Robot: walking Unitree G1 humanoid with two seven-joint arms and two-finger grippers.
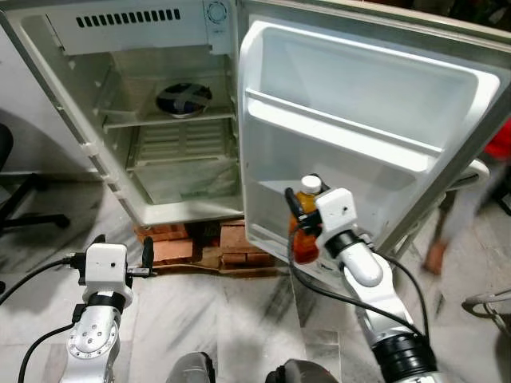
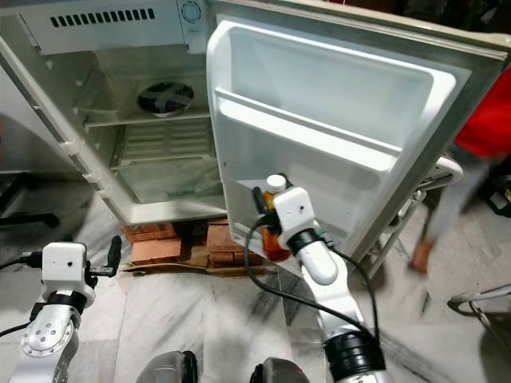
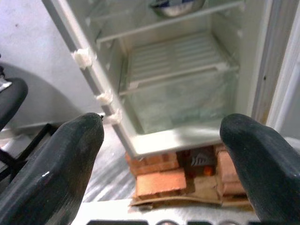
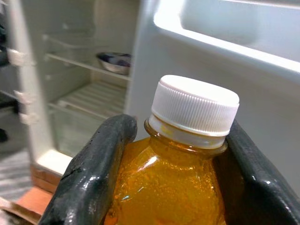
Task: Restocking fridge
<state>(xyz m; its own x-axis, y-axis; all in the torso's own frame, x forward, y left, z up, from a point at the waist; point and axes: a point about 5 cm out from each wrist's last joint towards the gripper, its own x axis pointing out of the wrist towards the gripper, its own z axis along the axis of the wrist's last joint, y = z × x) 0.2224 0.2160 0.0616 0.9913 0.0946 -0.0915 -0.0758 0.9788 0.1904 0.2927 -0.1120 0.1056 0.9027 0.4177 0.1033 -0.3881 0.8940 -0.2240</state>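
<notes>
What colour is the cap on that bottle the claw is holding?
White, ribbed cap on the orange-filled bottle; clearest in the right wrist view.

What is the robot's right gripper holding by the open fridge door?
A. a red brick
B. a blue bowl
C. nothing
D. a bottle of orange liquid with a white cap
D: the right gripper has its fingers either side of the orange-filled, white-capped bottle.

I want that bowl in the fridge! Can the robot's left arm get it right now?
Probably yes: the left gripper is open and empty, and nothing blocks the bowl on its shelf, though it sits well above.
</notes>
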